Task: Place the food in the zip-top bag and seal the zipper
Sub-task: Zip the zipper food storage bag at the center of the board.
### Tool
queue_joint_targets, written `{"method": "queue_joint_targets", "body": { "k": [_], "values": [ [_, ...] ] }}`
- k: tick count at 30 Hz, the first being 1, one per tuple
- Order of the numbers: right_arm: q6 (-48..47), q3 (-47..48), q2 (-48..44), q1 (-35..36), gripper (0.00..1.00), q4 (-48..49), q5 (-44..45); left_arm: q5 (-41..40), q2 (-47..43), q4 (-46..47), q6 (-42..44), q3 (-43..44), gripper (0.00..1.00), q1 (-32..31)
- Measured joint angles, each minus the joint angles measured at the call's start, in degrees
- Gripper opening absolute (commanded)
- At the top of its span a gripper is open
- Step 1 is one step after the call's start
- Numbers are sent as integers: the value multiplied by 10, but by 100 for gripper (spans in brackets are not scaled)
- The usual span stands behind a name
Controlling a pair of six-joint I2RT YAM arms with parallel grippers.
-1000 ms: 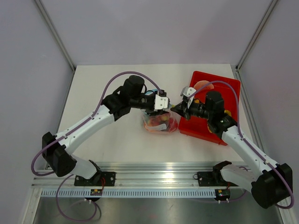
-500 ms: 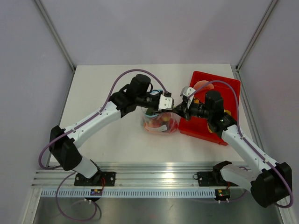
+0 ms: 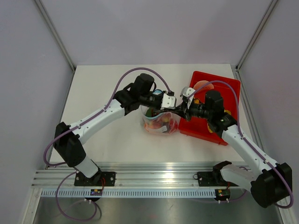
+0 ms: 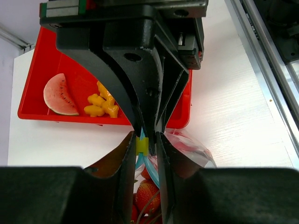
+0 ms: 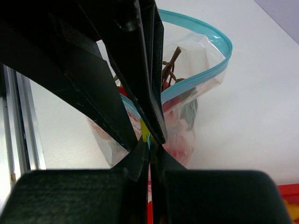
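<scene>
Sliding in: the left fingers [image 3: 171, 102] have crept toward 3 o'clock along the bag mouth and now sit just beside the right fingers [image 3: 179, 108].

Left fingers are nearly shut, closing around the yellow-green slider [image 4: 142, 146] on the zipper [image 5: 227, 50]. Right fingers are clamped flat on the 3 o'clock end of the zip-top bag [image 3: 159, 122]. Bag hasn't moved: mid-bench, against the red tray [image 3: 231, 93] at its 3 o'clock, food [image 4: 145, 191] inside. The right wrist view shows the mouth looped open, so I judge the seal isn't done.
</scene>
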Motion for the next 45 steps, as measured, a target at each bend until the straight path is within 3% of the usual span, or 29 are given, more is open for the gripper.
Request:
{"method": "queue_joint_targets", "body": {
  "k": [4, 9, 16, 32, 45],
  "values": [
    [-1, 0, -3, -1, 0, 0, 5, 0, 0, -3, -2, 3, 20, 0],
    [3, -11, -19, -1, 0, 12, 25, 0, 0, -4, -7, 6, 0, 0],
    [34, -68, -66, 0, 0, 78, 71, -2, 7, 7, -8, 9, 0, -3],
    [62, -84, -78, 0, 0, 105, 130, 10, 6, -18, -13, 7, 0, 39],
    [64, -84, -62, 0, 0, 119, 144, -13, -87, -14, -46, -114, 0, 107]
  ]
}}
